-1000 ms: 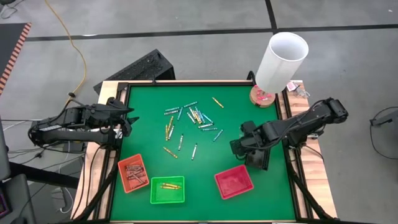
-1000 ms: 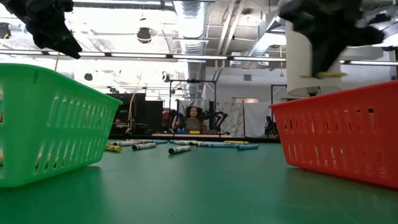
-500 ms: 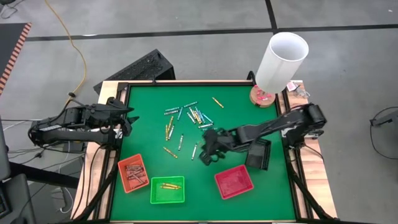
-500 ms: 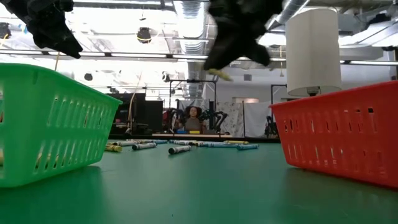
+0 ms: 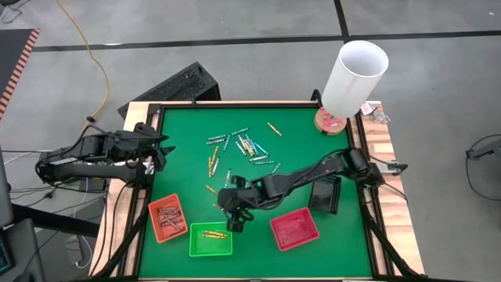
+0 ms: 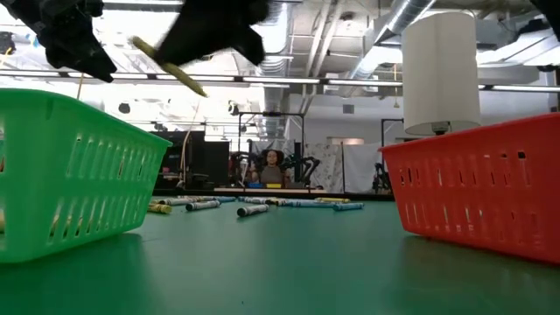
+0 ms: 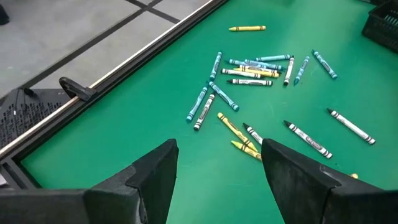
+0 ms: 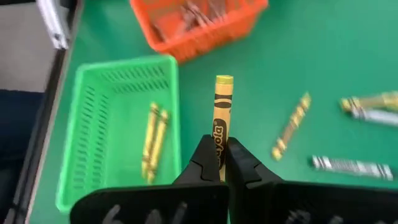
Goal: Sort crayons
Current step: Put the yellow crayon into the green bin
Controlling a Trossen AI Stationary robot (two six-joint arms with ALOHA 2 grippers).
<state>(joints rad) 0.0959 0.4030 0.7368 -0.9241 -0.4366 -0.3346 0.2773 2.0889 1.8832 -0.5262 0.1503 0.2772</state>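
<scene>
My right gripper (image 5: 232,210) reaches across the green mat to just beside the green tray (image 5: 210,240) and is shut on a yellow-gold crayon (image 8: 222,109). The crayon also shows in the low view (image 6: 171,66), slanting above the green tray (image 6: 61,166). Two yellow-gold crayons (image 8: 154,138) lie in the green tray. Several reddish-brown crayons lie in the orange tray (image 5: 167,218). Loose crayons (image 5: 243,149) lie scattered on the mat's far half. My left gripper (image 7: 217,168) is open and empty at the table's left edge (image 5: 160,149). My right gripper pinches the yellow-gold crayon near its middle (image 8: 219,146) between its two fingers. The crayon sticks out forward along the fingers, one end (image 8: 224,81) past the fingertips. It is lifted clear of the mat and tilted in the low view.
A red tray (image 5: 295,229) stands on the mat's near right, a black tray (image 5: 325,196) right of it. A white cylinder (image 5: 354,77) stands at the table's far right corner. Bare mat lies between the trays and the crayon pile.
My right gripper has swept from above the black and red trays toward the table's left and near edge, carrying the yellow-gold crayon, and now stands beside the green tray. It has stayed shut on the crayon.
</scene>
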